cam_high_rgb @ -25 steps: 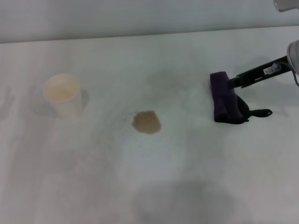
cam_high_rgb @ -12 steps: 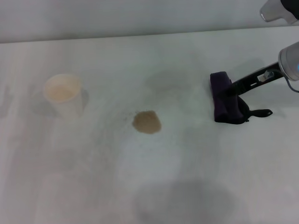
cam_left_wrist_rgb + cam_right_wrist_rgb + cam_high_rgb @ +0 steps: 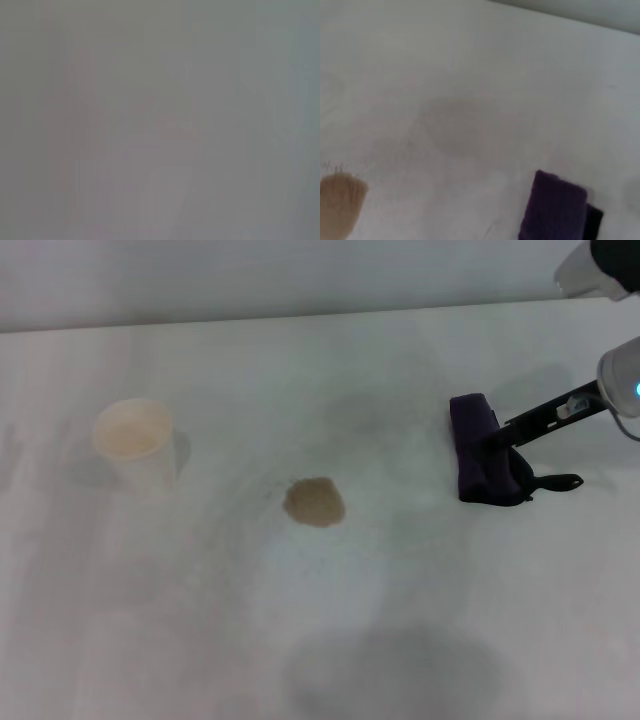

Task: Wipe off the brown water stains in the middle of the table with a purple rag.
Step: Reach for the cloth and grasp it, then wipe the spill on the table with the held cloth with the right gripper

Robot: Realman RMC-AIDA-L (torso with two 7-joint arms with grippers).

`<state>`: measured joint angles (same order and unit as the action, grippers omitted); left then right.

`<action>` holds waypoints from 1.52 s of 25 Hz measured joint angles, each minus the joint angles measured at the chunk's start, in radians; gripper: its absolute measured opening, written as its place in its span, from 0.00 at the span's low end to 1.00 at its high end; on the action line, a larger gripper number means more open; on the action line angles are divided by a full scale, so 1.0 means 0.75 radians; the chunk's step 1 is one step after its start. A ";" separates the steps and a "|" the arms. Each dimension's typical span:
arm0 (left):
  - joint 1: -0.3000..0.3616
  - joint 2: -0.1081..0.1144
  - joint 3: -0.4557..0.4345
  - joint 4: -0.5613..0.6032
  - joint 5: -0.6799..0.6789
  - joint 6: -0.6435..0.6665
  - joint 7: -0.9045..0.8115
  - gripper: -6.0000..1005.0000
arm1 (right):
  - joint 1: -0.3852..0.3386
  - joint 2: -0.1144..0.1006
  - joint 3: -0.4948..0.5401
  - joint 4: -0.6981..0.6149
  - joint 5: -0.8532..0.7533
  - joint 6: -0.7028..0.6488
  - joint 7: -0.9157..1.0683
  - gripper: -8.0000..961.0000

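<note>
The purple rag (image 3: 483, 462) lies bunched on the white table (image 3: 330, 640), right of centre, with its black loop strap (image 3: 558, 481) pointing right. The brown water stain (image 3: 314, 502) is a small tan blotch near the middle, well left of the rag. My right gripper (image 3: 493, 440) reaches in from the right as a thin black bar whose tip is at the rag's upper right part. The right wrist view shows the rag (image 3: 554, 210) and the stain's edge (image 3: 337, 205). My left gripper is out of view; its wrist view is plain grey.
A white paper cup (image 3: 135, 441) with tan liquid stands at the left of the table. A large faint grey shadow (image 3: 390, 670) lies near the front edge. The table's far edge (image 3: 300, 315) meets a grey wall.
My right gripper's black tip has dropped a little from the rag's top edge onto its upper part, and the arm's body has shifted. The rag, stain and cup have not moved.
</note>
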<state>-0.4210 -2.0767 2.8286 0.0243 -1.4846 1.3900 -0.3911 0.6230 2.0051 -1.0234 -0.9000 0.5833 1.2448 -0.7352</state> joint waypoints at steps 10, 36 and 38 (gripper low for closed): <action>-0.001 0.000 0.000 -0.002 -0.003 -0.004 0.000 0.89 | 0.053 0.002 -0.002 0.113 -0.012 -0.055 -0.007 0.91; 0.010 0.000 0.002 -0.004 -0.025 -0.009 0.000 0.89 | 0.102 0.007 -0.013 0.099 -0.100 -0.038 0.002 0.11; 0.011 0.000 0.002 -0.004 -0.025 -0.010 0.000 0.89 | 0.100 0.008 -0.043 0.080 -0.057 -0.024 -0.024 0.11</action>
<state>-0.4130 -2.0766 2.8300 0.0215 -1.5035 1.3825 -0.3911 0.6978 2.0115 -1.0557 -0.8399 0.5409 1.2271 -0.7535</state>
